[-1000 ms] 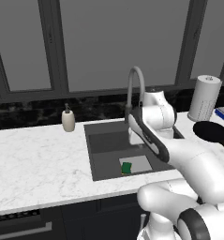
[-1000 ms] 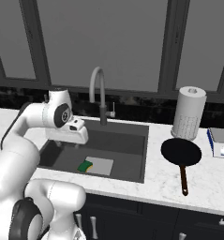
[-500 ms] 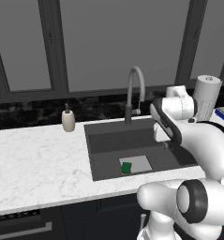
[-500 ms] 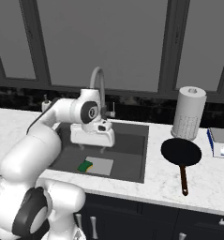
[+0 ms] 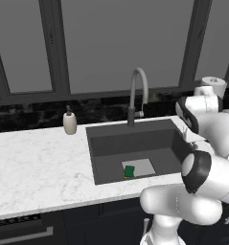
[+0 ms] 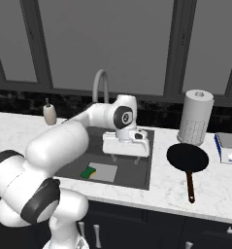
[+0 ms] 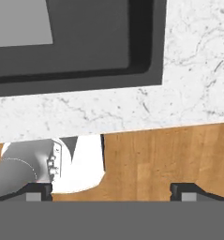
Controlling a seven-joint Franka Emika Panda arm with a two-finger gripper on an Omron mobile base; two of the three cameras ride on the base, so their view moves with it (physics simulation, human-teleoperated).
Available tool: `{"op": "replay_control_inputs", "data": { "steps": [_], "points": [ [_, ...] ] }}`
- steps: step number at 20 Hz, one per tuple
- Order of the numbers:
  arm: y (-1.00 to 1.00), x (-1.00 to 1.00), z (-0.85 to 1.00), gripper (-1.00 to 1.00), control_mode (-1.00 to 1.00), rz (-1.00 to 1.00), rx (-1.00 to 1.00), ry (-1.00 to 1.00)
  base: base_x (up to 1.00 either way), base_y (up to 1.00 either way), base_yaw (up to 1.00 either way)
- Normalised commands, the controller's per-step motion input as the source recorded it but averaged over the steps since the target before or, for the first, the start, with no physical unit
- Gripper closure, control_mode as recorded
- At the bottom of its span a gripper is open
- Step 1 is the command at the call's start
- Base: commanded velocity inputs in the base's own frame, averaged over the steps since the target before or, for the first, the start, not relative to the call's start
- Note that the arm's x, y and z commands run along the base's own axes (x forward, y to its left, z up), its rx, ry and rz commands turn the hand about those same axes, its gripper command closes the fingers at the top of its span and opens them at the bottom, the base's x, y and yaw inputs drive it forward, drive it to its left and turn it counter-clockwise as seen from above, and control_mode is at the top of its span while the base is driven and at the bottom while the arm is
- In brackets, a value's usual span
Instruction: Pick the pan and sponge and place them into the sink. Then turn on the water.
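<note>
The green and yellow sponge lies in the dark grey sink at the edge of the lighter floor patch. The black pan rests on the marble counter right of the sink, handle pointing toward the front edge. My gripper hangs over the sink's right half, left of the pan, pointing down, open and holding nothing. In the hand view my gripper looks down on the sink's corner, the counter edge and the wooden floor. No water runs from the grey gooseneck faucet.
A white soap dispenser stands on the counter left of the sink. Behind the pan stands a paper towel roll, and a flat white and blue box lies at the far right. Dark windows run along the back.
My arm has swung rightward across the sink, from its left part to its right half, nearer the pan. The sponge and pan have stayed put.
</note>
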Motion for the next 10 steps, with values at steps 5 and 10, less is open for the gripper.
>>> {"op": "replay_control_inputs", "data": {
  "steps": [5,10],
  "points": [
    [-0.99,0.00,-0.18,-1.00,-1.00,0.00,0.00,0.00,0.00,0.00,0.00],
    [-0.73,0.11,-0.28,-1.00,-1.00,0.00,0.04,0.00,0.00,0.00,0.00]
  ]
}}
